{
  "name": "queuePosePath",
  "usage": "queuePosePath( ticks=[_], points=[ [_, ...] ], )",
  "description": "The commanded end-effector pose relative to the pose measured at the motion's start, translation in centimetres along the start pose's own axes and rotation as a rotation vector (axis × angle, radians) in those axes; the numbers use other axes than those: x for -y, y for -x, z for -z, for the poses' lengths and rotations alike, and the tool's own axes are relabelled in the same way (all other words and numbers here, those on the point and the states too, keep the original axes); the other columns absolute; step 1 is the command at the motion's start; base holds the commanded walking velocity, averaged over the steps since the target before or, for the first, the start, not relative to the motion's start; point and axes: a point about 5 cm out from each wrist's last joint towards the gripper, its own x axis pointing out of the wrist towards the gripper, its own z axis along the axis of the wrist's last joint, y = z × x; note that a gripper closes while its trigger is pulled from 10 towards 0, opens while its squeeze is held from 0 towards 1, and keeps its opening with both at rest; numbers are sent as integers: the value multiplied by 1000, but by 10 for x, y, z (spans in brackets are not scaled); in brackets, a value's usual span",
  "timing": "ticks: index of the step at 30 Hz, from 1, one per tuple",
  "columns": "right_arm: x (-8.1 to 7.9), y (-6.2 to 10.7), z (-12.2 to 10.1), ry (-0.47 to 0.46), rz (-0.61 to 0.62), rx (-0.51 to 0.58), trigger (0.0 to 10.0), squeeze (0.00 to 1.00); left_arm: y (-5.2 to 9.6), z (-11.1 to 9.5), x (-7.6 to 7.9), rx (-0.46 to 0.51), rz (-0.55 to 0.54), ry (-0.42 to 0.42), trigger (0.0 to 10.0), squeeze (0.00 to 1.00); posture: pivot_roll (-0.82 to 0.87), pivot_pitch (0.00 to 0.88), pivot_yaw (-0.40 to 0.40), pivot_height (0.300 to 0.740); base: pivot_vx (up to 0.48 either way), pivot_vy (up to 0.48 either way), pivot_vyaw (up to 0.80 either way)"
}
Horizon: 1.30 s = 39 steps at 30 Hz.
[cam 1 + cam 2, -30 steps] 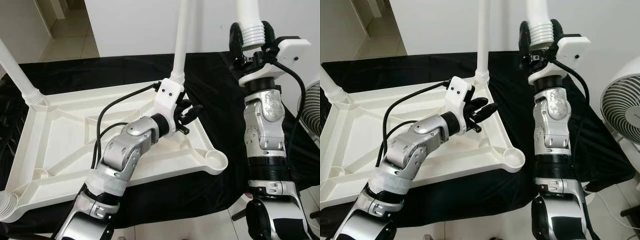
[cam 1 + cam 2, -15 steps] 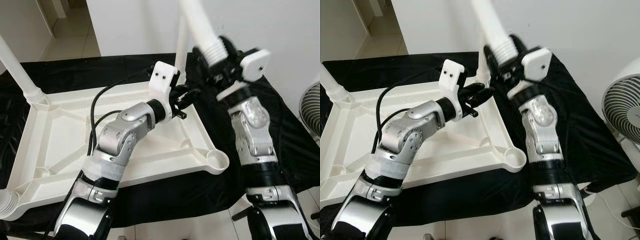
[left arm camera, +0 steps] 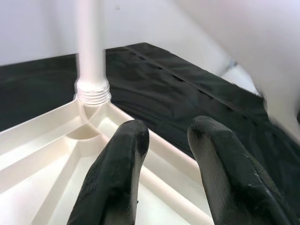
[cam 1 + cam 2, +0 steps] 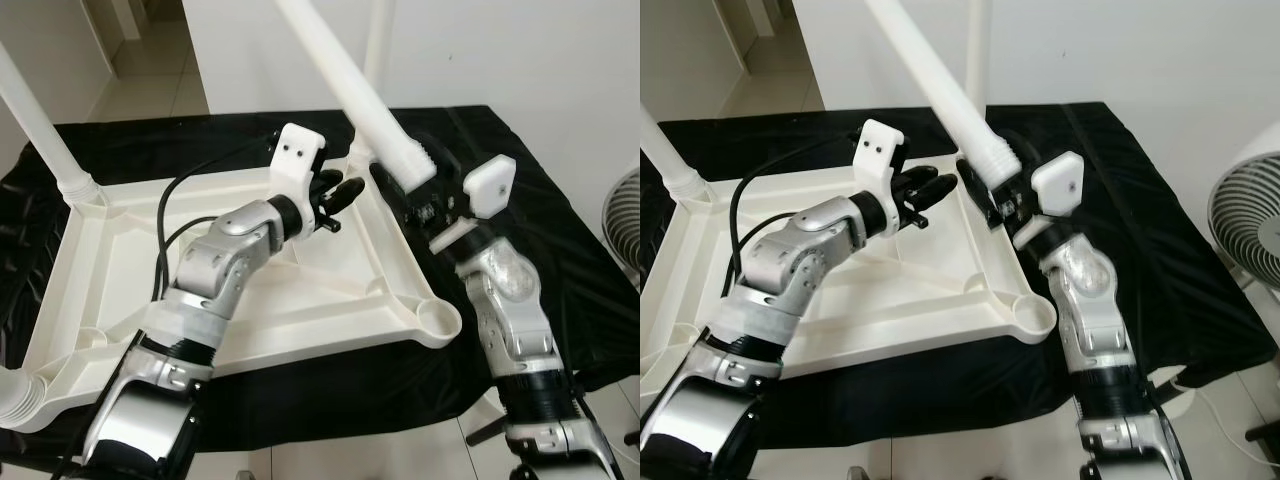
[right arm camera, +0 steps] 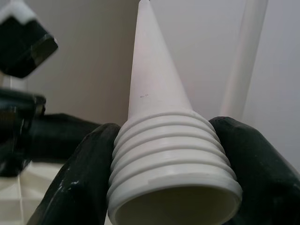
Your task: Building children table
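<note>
Upturned white tabletop [image 4: 250, 300] on black cloth [image 4: 560, 240], legs already standing at far-left corner [image 4: 45, 135] and far-right corner [image 3: 91, 51]. Left gripper [image 4: 335, 195] above the far-right part of the tray, fingers [image 3: 119, 164] slightly spread, holding nothing. Further right, right gripper [image 5: 168, 187] clamped round ribbed end of loose leg [image 4: 345, 90], tilted up-left above the tabletop's right edge, near empty front-right socket [image 4: 435, 322].
</note>
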Motion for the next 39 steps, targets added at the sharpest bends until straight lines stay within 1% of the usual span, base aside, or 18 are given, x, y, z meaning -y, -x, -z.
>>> queuePosePath(
  ticks=[1, 2, 3, 4, 5, 6, 8, 11, 12, 13, 20, 21, 25, 29, 33, 35, 36, 39],
  points=[
    [-4, 0, -8, 1, -16, 30, 10000, 0, 0, -4, 10, 12, 241, 59, 10000, 0, -36, 91, 56, 740, 0, 0, 0],
    [-4, 0, -8, 1, -16, 30, 10000, 0, 0, -4, 10, 12, 241, 59, 10000, 0, -36, 91, 56, 740, 0, 0, 0],
    [-5, 4, -7, -4, -12, 22, 10000, 0, 1, -6, 8, 25, 264, 114, 10000, 1000, -40, 91, 57, 740, 0, 0, 0],
    [-6, 7, -5, -9, -4, 12, 10000, 0, 2, -8, 8, 35, 301, 167, 10000, 1000, -46, 91, 60, 740, 0, 0, 0],
    [-6, 7, -5, -9, -4, 12, 10000, 0, 2, -8, 8, 35, 301, 167, 10000, 1000, -46, 91, 60, 740, 0, 0, 0],
    [-7, 10, -4, -10, 3, 3, 10000, 0, 3, -10, 7, 44, 327, 203, 10000, 1000, -50, 91, 61, 740, 0, 0, 0],
    [-7, 11, -4, -10, 8, -1, 10000, 0, 4, -11, 7, 48, 342, 219, 10000, 1000, -50, 91, 61, 740, 0, 0, 0],
    [-8, 16, -3, -13, 27, -14, 10000, 0, 9, -16, 13, 53, 446, 317, 10000, 1000, -55, 88, 62, 740, 0, 0, 0],
    [-8, 16, -3, -13, 27, -14, 10000, 0, 9, -16, 13, 53, 446, 317, 10000, 1000, -55, 88, 62, 740, 0, 0, 0],
    [-8, 20, -2, -14, 45, -27, 10000, 0, 15, -21, 17, 73, 525, 352, 10000, 1000, -60, 84, 62, 740, 0, 0, 0],
    [-8, 23, -2, -15, 59, -37, 10000, 0, 19, -22, 16, 62, 554, 402, 10000, 1000, -61, 83, 63, 740, 0, 0, 0],
    [-8, 24, -1, -16, 61, -39, 10000, 0, 19, -22, 17, 56, 558, 419, 10000, 0, -61, 83, 63, 740, 0, 0, 0],
    [-10, 24, -1, -17, 59, -45, 10000, 0, 17, -25, 21, 44, 565, 448, 10000, 0, -59, 83, 62, 740, 0, 0, 0],
    [-13, 22, 0, -22, 51, -47, 10000, 0, 12, -22, 22, 4, 542, 465, 10000, 0, -56, 85, 66, 740, 0, 0, 0],
    [-17, 17, 0, -22, 39, -39, 10000, 0, 2, -17, 22, -42, 480, 528, 10000, 0, -59, 83, 69, 740, 0, 0, 0],
    [-19, 14, -1, -21, 32, -32, 10000, 0, -4, -13, 21, -57, 431, 535, 10000, 0, -59, 83, 69, 740, 0, 0, 0],
    [-19, 14, -1, -21, 32, -32, 10000, 0, -4, -13, 21, -57, 431, 535, 10000, 0, -59, 83, 69, 740, 0, 0, 0],
    [-22, 11, -1, -16, 24, -28, 10000, 0, -11, -12, 19, -74, 378, 589, 10000, 0, -56, 82, 65, 740, 0, 0, 0]
  ],
)
